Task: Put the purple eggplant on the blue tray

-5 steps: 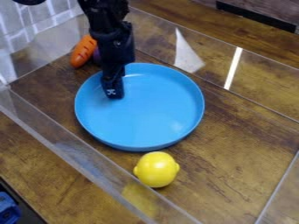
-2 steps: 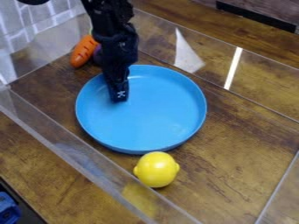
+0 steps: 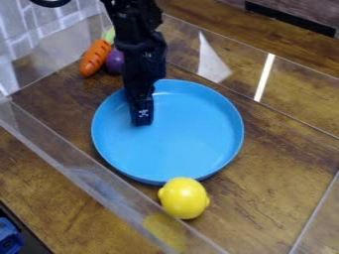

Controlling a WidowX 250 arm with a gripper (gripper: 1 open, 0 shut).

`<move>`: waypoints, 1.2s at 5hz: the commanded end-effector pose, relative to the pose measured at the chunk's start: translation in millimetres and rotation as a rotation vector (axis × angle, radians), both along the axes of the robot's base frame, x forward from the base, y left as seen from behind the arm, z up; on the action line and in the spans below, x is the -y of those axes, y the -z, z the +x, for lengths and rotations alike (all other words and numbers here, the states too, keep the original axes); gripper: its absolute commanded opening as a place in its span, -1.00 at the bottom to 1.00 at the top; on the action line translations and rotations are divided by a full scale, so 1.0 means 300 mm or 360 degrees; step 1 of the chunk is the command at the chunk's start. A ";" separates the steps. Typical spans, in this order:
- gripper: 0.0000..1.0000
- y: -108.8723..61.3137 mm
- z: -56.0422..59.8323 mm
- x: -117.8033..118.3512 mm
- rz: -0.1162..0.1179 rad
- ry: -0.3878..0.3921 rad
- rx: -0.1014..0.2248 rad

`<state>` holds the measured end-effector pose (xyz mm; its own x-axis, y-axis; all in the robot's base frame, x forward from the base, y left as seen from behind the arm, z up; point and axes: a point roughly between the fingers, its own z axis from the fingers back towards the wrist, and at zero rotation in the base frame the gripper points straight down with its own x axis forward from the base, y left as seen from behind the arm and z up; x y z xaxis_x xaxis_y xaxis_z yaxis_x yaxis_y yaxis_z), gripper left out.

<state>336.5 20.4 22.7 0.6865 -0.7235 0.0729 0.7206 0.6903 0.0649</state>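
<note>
The pincer [image 3: 142, 112] points straight down over the blue tray [image 3: 199, 149], at about 10 o'clock on the tray. Its jaws are closed and hold nothing. The tray has nothing in it.

The purple eggplant [image 3: 115, 62] is not on the tray yet. It sits on the desk [image 3: 284, 109] past the tray's rim, at about 11 o'clock from the tray's middle, just beside the orange carrot [image 3: 94, 57]. The robot arm [image 3: 137, 45] hides most of it, so only a small purple bit shows. A yellow lemon [image 3: 184, 197] lies by the tray's rim at about 6 o'clock.

I think the job is at its first step: getting to the eggplant. Next, the pincer needs to go over the rim to the eggplant, drop around it, and squeeze it without grabbing the carrot.
</note>
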 end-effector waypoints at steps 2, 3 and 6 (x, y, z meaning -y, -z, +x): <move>1.00 -0.006 -0.012 0.033 0.0040 0.0085 0.0031; 1.00 0.006 -0.021 0.002 0.0055 0.0187 0.0023; 1.00 -0.018 0.015 0.018 0.0121 0.0358 0.0131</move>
<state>340.2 19.8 23.5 0.5165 -0.8541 0.0611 0.8386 0.5190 0.1654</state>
